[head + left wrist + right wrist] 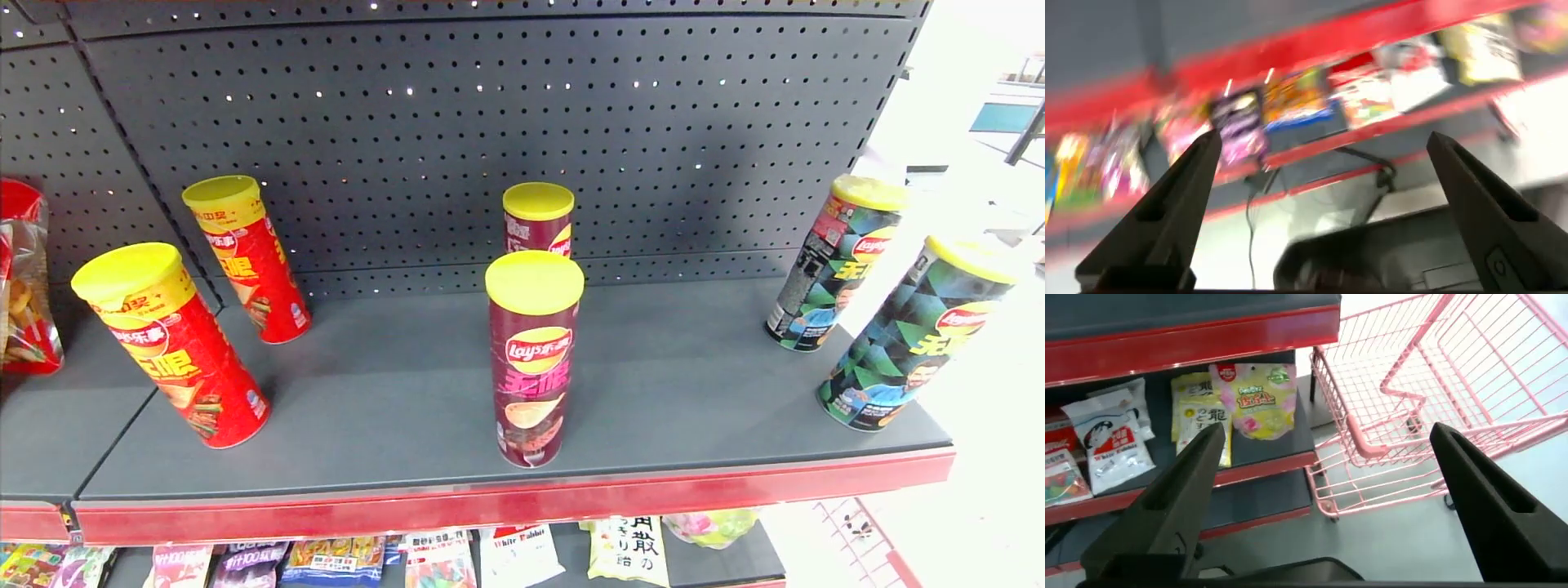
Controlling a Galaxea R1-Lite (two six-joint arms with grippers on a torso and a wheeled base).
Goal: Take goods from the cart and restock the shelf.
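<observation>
- Your left gripper [1324,137] hangs with its jaws spread wide and nothing between them. Blurred snack packets [1294,98] lie beyond it.
- Your right gripper [1328,429] is likewise spread and holds nothing. It faces the pink cart [1333,400], which stands just beside the rack's end.
- On the shelf [392,392], the red cans [175,343] stand at the left.
- The maroon cans [532,359] stand in the centre, one behind the other.
- The dark cans [833,265] stand at the right. The three pairs are well apart.

Round logos and large characters stand on the red yellow-lidded tube [175,347], the maroon tube [531,359] and the teal-patterned tube [910,343]; black characters mark the white packet [629,551].
</observation>
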